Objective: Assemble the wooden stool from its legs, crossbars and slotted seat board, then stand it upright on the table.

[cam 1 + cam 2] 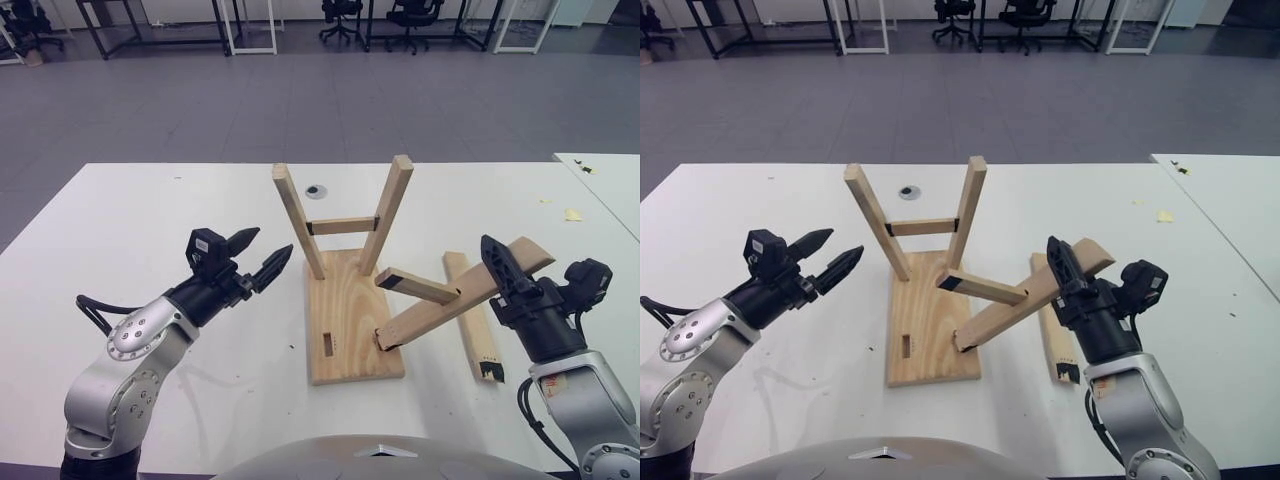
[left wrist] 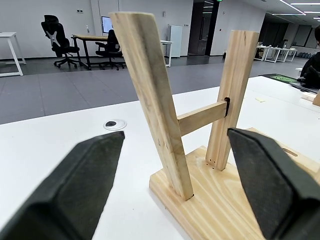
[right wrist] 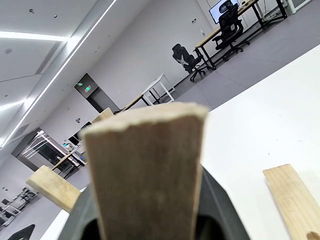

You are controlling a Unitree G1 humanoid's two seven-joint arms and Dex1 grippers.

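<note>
**Operator:** Where does the stool stand?

**Spotter:** Your pale wooden slotted seat board (image 1: 345,330) lies flat on the white desk (image 1: 150,220), underside up by the look of it. At its far end two square pale wooden legs (image 1: 298,220) stand in it, joined by a short wooden crossbar (image 1: 342,226). One pair is in, so I'd judge the second pair is the step in hand.

**Operator:** And my tools?

**Spotter:** Your right tool (image 1: 500,265) is clamped on a third wooden leg (image 1: 440,310), held at a slant. A second short crossbar (image 1: 418,286) juts from its side toward the standing pair. The leg's lower end touches the board near its right edge — whether it sits in a slot, I can't tell. Your left tool (image 1: 270,245) hovers just left of the board, fingers spread wide, holding nothing. A fourth leg (image 1: 480,335) lies loose on the desk just right of the board, partly under the held one.

**Operator:** What next?

**Spotter:** Tip the held leg upright and seat its end squarely. The open slot (image 1: 329,345) at the near left looks meant for the fourth leg, which must also meet the free crossbar end. Your empty left tool seems well placed to steady the board while you press.
</note>
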